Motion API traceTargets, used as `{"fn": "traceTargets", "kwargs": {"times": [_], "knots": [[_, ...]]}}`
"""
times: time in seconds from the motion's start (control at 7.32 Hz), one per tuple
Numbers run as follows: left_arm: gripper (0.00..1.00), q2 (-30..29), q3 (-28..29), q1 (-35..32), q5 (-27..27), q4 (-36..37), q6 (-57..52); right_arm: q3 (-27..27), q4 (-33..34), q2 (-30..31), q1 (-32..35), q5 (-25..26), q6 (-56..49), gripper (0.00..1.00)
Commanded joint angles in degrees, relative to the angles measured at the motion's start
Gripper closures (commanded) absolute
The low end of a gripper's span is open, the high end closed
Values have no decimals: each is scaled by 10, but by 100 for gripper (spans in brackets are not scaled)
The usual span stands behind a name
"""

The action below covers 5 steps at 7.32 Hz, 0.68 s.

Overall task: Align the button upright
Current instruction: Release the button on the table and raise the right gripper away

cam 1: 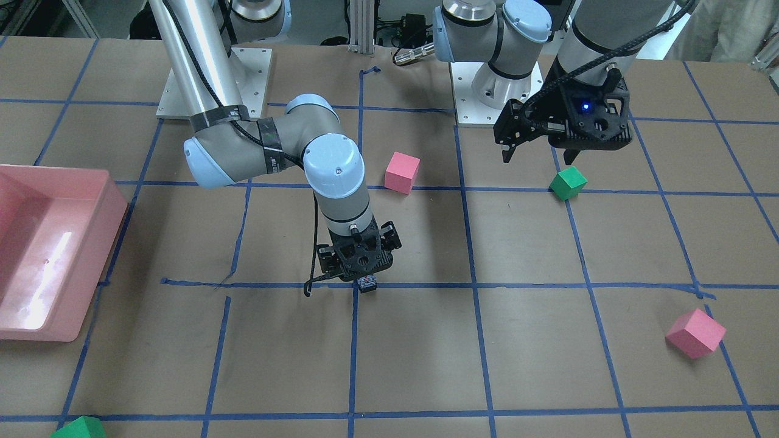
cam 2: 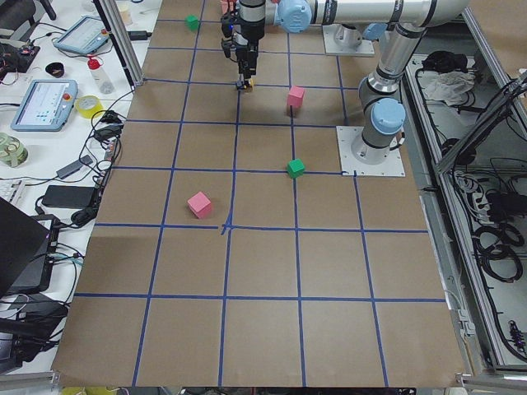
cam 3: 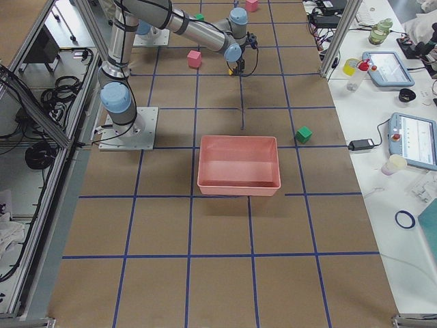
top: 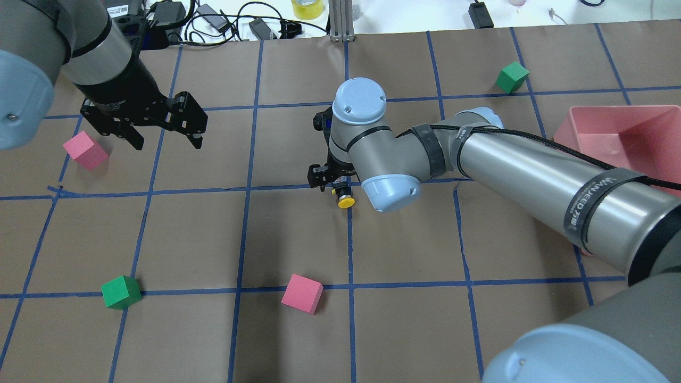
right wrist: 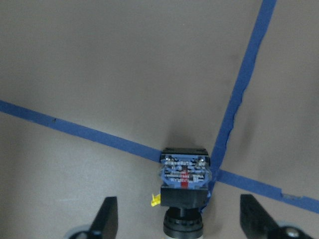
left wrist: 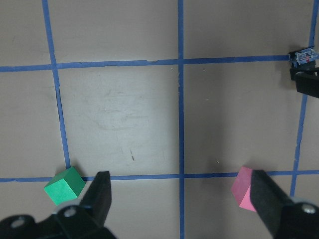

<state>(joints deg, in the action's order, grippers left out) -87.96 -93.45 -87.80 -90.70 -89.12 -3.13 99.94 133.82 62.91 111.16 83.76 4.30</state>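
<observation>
The button (top: pixel 346 201) lies on its side on a blue tape crossing at mid-table, its yellow cap toward the robot. Its grey-blue terminal base (cam 1: pixel 367 283) faces the far side. In the right wrist view the button (right wrist: pixel 184 175) sits between the two fingers without touching either. My right gripper (top: pixel 334 186) points down, straddles the button, and is open; it also shows in the front view (cam 1: pixel 363 275) and the right wrist view (right wrist: pixel 178 199). My left gripper (top: pixel 167 142) is open and empty, hovering well to the left; it also shows in the left wrist view (left wrist: pixel 182 199).
A pink bin (top: pixel 617 114) stands at the right. Pink cubes (top: pixel 85 150) (top: pixel 302 293) and green cubes (top: pixel 121 292) (top: pixel 512 76) lie scattered. Below my left gripper are a green cube (left wrist: pixel 64 185) and a pink cube (left wrist: pixel 244 188).
</observation>
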Motion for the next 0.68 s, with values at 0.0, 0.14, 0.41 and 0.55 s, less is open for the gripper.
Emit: {"fn": "traceTargets", "kwargs": {"times": [0.0,0.14,0.41,0.55], "knots": [[0,0,0,0,0,0,0,-2,-114,77,-69,3,-39,0],[0,1,4,-1,13,2,-1,-10,-191,121,-136,2,-86,0],[0,2,5,0,19,22,1,-24,-334,210,-215,49,-235,0],[0,1,1,6,19,39,1,-25,-339,263,-222,87,-243,0]]}}
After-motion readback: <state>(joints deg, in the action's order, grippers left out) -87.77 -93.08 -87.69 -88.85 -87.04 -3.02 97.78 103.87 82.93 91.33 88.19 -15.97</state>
